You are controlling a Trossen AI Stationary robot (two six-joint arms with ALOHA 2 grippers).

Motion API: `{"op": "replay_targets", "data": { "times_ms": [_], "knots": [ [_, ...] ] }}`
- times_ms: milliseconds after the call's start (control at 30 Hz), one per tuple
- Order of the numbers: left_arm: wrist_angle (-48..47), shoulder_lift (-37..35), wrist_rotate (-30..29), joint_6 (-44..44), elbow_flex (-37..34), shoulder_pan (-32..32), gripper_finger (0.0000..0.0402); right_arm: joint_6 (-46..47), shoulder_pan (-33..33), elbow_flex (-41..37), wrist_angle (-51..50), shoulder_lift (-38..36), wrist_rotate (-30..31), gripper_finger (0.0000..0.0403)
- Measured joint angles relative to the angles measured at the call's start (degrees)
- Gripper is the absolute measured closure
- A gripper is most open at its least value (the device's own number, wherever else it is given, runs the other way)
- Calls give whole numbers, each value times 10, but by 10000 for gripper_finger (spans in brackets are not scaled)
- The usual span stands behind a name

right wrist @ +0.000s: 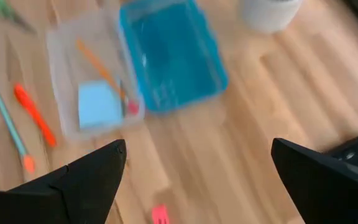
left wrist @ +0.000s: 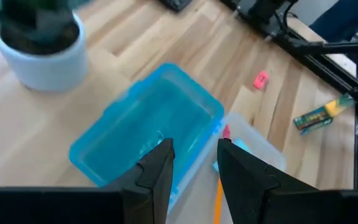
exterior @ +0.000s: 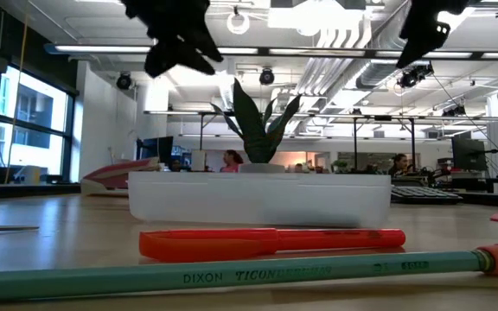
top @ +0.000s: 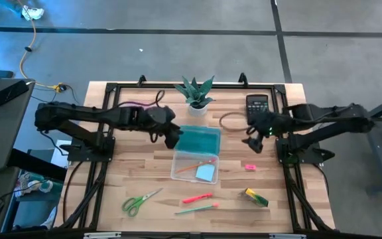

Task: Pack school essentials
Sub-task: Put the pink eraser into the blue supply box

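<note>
Left gripper [top: 172, 137] hangs over the near-left corner of the blue lid [top: 199, 139], its two dark fingers [left wrist: 157, 171] a narrow gap apart with nothing between them. That lid is translucent turquoise, lying flat on the wooden table [top: 138, 176] and touching the far end of the clear plastic box [top: 178, 169].

Inside the box sits the orange pencil [top: 196, 166], slim and lying diagonally, and the light-blue square note pad [top: 206, 173] in the right corner nearest the front edge. Something small and reddish shows beside the pad in the right wrist view, too blurred to name.

Out on the table: the green-handled scissors [top: 138, 201] lie front-left of the box, blades pointing towards it. The pink-red pen [top: 197, 198] lies just in front of the box, and the green pencil [top: 195, 210], pale green with a pinkish tip, lies just nearer than that. The tiny pink eraser [top: 250, 166] sits to the right of the box, and the yellow-green block [top: 255, 197] rests tilted, nearer the front-right.

Right gripper [top: 254, 141] hovers wide open and empty near the black calculator [top: 257, 105], right of the lid. A potted plant [top: 196, 95] stands at the back.
</note>
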Motion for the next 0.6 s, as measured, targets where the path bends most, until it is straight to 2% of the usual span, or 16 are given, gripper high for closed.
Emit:
{"op": "replay_targets", "data": {
  "times_ms": [233, 600],
  "knots": [
    [14, 3, -15, -35, -48, -8, 288, 66, 66, -82, 10, 28, -40, 11],
    [20, 3, -15, -24, -48, -3, 288, 103, 157, -186, 32, 34, -36, 11]
  ]
}}
